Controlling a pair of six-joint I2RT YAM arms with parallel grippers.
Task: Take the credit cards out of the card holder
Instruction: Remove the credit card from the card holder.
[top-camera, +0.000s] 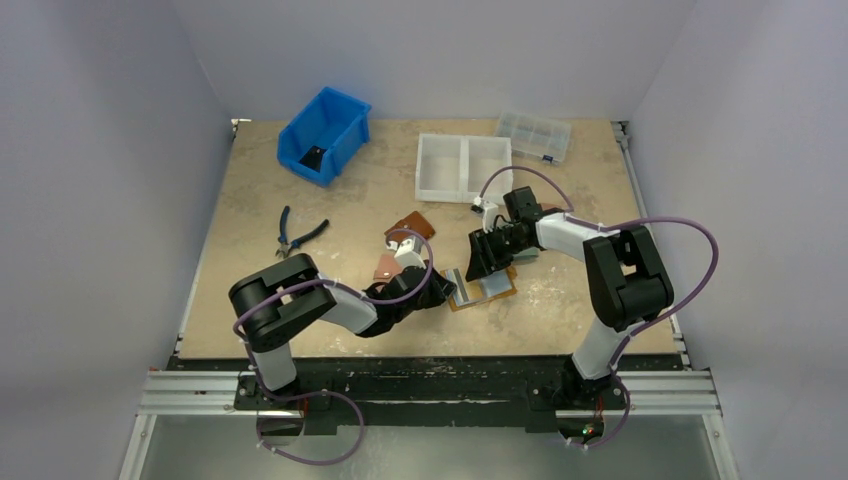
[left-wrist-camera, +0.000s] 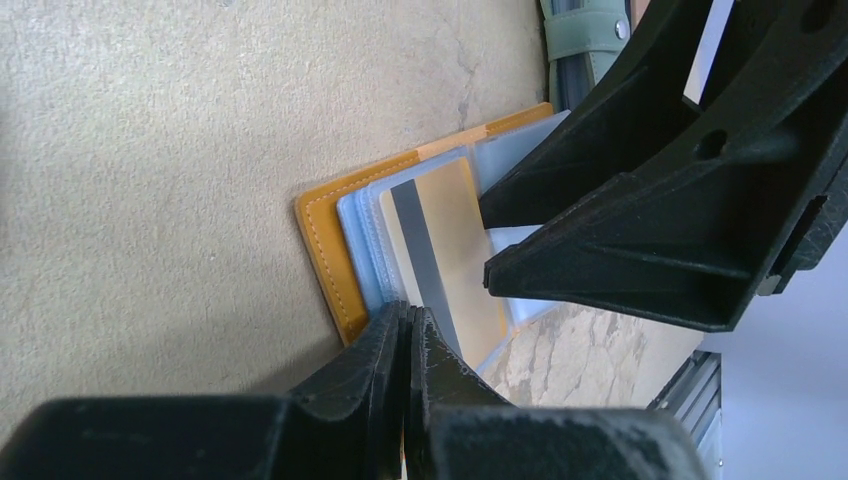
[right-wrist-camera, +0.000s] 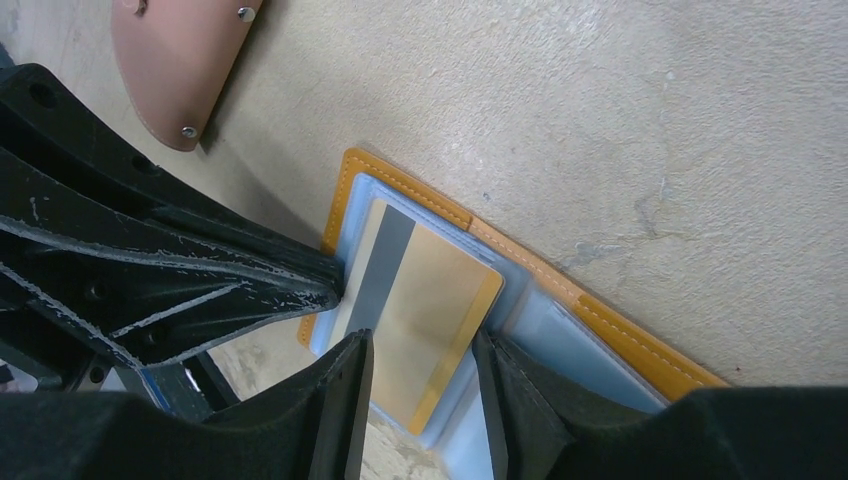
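Closest to the lens in the left wrist view, the left gripper (left-wrist-camera: 407, 312) has its two fingers pressed flat together with no gap, their tips resting on the near edge of the card holder (left-wrist-camera: 320, 230). Whether a sleeve is pinched between them I cannot tell. The holder lies open and flat on the bench (top-camera: 300, 300), in the front middle, between the two grippers. Its mustard-orange cover faces down and its clear bluish sleeves (right-wrist-camera: 550, 320) face up. A gold card (right-wrist-camera: 430, 300) with a grey stripe along one long side lies on top of the sleeves, lined up squarely with them, its corners within the sleeve edge. The right gripper (right-wrist-camera: 420, 340) comes in from the opposite side with its jaws moderately apart, one finger on each side of the card. A strip of sleeve shows between the card and one finger, while the other finger covers a corner of the card, so a grip on it is not evident. The two grippers' tips sit just beside each other over the holder. A pink wallet (right-wrist-camera: 185, 60) lies near the holder, to its left in the overhead view, and a brown wallet (top-camera: 412, 228) lies just beyond that. Farther back on the bench are pliers (top-camera: 298, 235), a blue bin (top-camera: 325, 133), a white tray (top-camera: 463, 167) and a clear box (top-camera: 533, 136).
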